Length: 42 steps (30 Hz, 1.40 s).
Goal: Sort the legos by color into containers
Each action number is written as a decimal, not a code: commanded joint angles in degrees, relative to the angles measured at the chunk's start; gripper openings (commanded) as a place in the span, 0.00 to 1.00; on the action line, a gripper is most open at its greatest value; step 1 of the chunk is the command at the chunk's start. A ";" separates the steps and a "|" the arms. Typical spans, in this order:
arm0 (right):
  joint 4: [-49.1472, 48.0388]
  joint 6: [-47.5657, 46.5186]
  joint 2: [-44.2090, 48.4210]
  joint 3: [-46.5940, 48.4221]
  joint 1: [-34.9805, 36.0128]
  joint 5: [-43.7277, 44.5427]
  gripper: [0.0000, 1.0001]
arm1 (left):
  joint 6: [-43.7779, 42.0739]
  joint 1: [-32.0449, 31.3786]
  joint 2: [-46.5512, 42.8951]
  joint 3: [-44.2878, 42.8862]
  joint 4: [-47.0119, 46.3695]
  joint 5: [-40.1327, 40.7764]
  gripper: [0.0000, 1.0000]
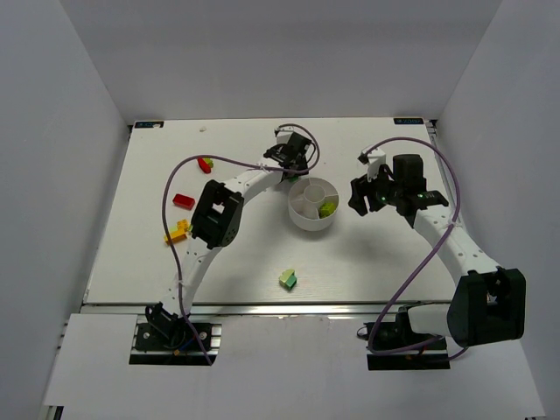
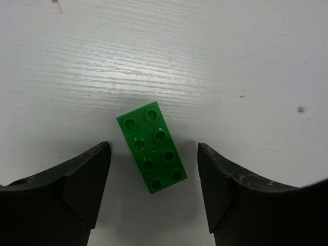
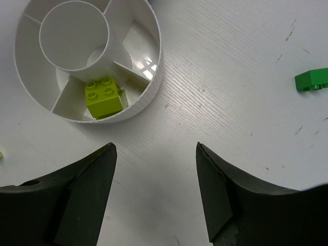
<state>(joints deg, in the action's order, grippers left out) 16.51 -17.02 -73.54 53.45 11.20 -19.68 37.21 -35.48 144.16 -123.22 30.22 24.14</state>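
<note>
Jaws on both arms stood apart with nothing gripped. Nearest the bases I logged a small pale green pair of bricks [image 1: 288, 279] touching each other on the counter [image 1: 394, 262]. Further out, left side: a yellow-and-orange cluster [image 1: 178, 232], then a red brick [image 1: 184, 200]. Right jaws hung over bare counter just beside the white divided dish [image 3: 155, 77]. One lime brick [image 3: 104, 96] sat studs up in the wedge compartment nearest them, against the outer wall. Beyond the dish, left jaws straddled a dark green eight-stud brick [image 2: 151, 147] lying flat and askew, with a gap on each side. A red-and-green piece [image 1: 205, 164] lay far left.
</note>
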 commanded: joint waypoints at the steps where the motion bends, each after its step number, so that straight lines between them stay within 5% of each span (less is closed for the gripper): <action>1: -1.84 0.93 0.77 -0.54 -0.39 -1.23 0.68 | -2.67 -0.37 1.30 -0.62 4.32 3.72 0.77; 8: -2.01 1.63 0.32 0.43 -0.83 -1.85 0.68 | -5.05 0.76 -3.43 9.20 3.80 9.35 0.56; 13: -1.92 1.55 -0.03 1.04 -0.83 -2.46 0.68 | -4.52 6.38 -12.49 22.05 1.43 1.28 0.41; 22: -1.48 1.20 -0.11 1.83 -0.92 -3.08 0.68 | -6.97 10.35 -16.36 23.81 0.81 -10.33 0.23; 33: -0.87 0.67 -0.11 2.36 -0.83 -4.57 0.68 | -6.01 11.84 -31.38 38.73 -8.14 -27.64 0.18; 42: -0.52 0.67 0.06 2.45 -0.92 -5.19 0.68 | 3.65 13.42 -46.85 55.97 -21.77 -44.08 0.16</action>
<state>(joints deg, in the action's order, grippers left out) 16.56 -15.84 -73.56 53.47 10.50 -23.57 36.25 -23.03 102.83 -70.87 15.92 -11.49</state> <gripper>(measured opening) 0.678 0.452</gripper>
